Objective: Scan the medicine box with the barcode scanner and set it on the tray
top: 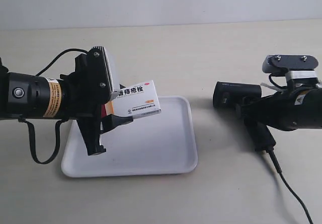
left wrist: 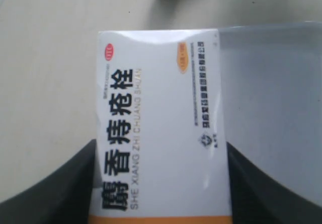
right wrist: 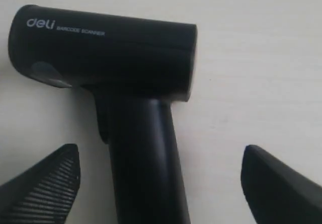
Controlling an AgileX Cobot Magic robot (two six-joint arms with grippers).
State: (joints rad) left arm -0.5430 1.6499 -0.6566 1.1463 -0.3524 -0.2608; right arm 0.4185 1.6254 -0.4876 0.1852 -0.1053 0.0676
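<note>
The white medicine box [top: 136, 100] with black Chinese lettering hangs above the white tray [top: 166, 153], held by the arm at the exterior view's left. In the left wrist view the medicine box [left wrist: 161, 128] fills the middle, and my left gripper [left wrist: 161, 183] is shut on its two long sides. The black barcode scanner [top: 236, 94] lies on the table to the right of the tray. In the right wrist view the barcode scanner [right wrist: 115, 63] has its handle between the spread fingers of my right gripper [right wrist: 161, 183], which is open and touches nothing.
The scanner's black cable [top: 289, 183] trails toward the front right of the beige table [top: 201, 53]. A black cable [top: 37, 148] loops under the arm at the exterior view's left.
</note>
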